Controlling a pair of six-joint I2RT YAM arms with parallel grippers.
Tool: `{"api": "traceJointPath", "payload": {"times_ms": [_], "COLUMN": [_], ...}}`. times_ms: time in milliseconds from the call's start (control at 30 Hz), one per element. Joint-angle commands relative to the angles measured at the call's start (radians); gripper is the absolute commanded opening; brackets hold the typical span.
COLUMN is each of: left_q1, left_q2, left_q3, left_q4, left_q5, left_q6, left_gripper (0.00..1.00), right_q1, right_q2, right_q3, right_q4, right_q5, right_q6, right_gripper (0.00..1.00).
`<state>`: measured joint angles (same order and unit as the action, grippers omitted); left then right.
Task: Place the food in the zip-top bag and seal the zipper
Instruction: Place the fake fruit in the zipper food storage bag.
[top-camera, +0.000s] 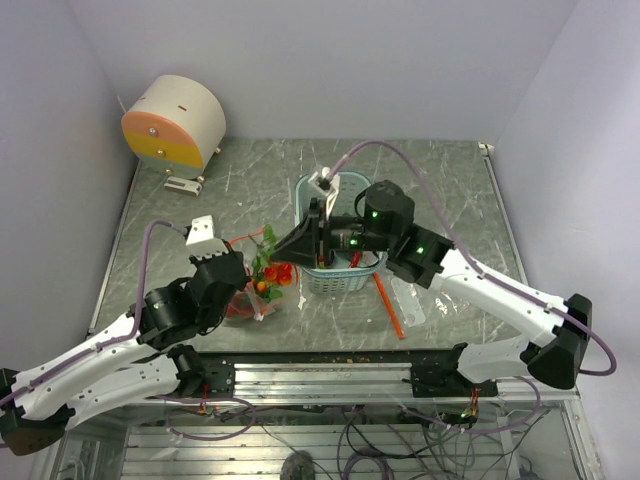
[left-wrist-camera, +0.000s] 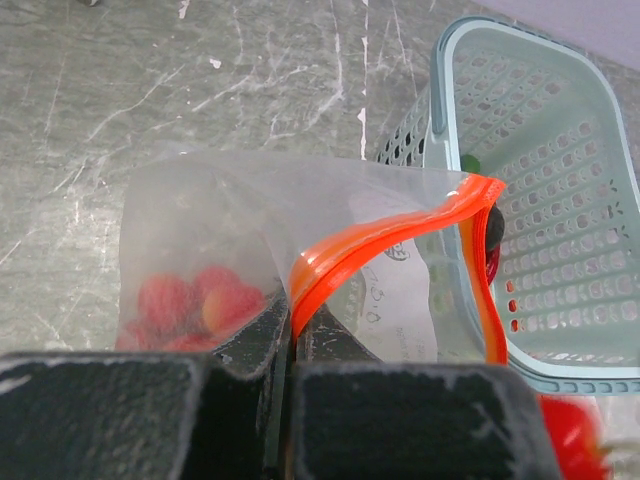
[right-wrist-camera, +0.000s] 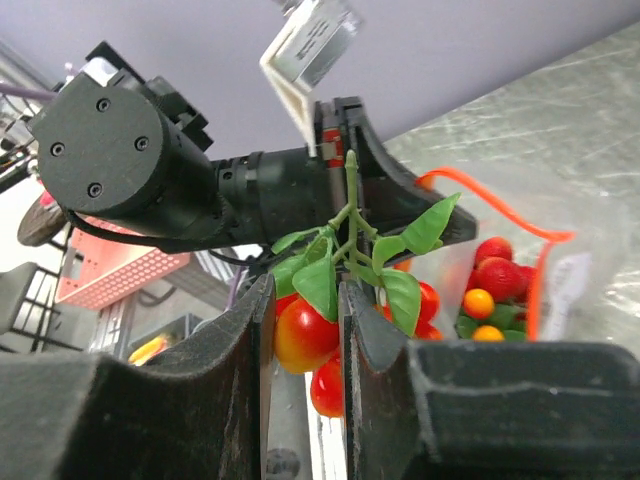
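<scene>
**Hazards, from the grip outward**
1. Left fingers (left-wrist-camera: 268, 330): the hold is one narrow bite on the zipper (left-wrist-camera: 380, 245). A downward push from incoming food would likely drag the thin strip out, and the mouth would fall shut.
2. Right fingers (right-wrist-camera: 355, 330): the sprig (right-wrist-camera: 305, 335) they carry spreads its leaves wider than its fruit. The leaves may snag the zipper lip, or lie across it and block sealing later.
3. Bag (left-wrist-camera: 200, 220): floppy and held up at one spot only. The unheld lip curves toward the basket (left-wrist-camera: 560, 180) and may fold inward. A tug could tip the bag and roll loose food (left-wrist-camera: 200, 300) onto the table (left-wrist-camera: 150, 80).

**Fingers**
- Left: pressed fully together, clamped on the zipper at the left side of the bag mouth.
- Right: a narrow gap, clamped on a tomato of the sprig, with stem and leaves rising above the tips. Whether they touch the bag cannot be told.

**Locations**
- Sprig: in the air near the bag mouth, between the two arms.
- Bag: on the table toward the near edge, left of centre, just beside the basket. The mouth is open, with red and orange pieces inside.
- Basket: mid-table.
- Long orange-red piece (top-camera: 388, 305): on the table between the basket and the near edge, too small to identify.
</scene>
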<state>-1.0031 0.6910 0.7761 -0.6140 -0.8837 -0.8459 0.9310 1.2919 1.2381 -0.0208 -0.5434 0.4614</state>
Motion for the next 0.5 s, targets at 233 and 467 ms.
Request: {"api": "traceJointPath", "payload": {"times_ms": [233,467], "left_q1": [0.001,0.002], "left_q2": [-0.046,-0.065], "left_q3": [0.038,0.041], "left_q4": [0.005,-0.010], "left_q5": [-0.001,-0.009], "left_q6": [-0.003,-0.002], "left_gripper": [0.07,0.07], "right_q1": [0.110,0.135], "right_q2": [0.044,0.125], "right_q3": [-0.139,-0.146], "right_q4": [0.172,0.141], "right_q5": [0.286,0.390], "right_q6": [0.071,0.059], "right_gripper": [0.00,0.00]}}
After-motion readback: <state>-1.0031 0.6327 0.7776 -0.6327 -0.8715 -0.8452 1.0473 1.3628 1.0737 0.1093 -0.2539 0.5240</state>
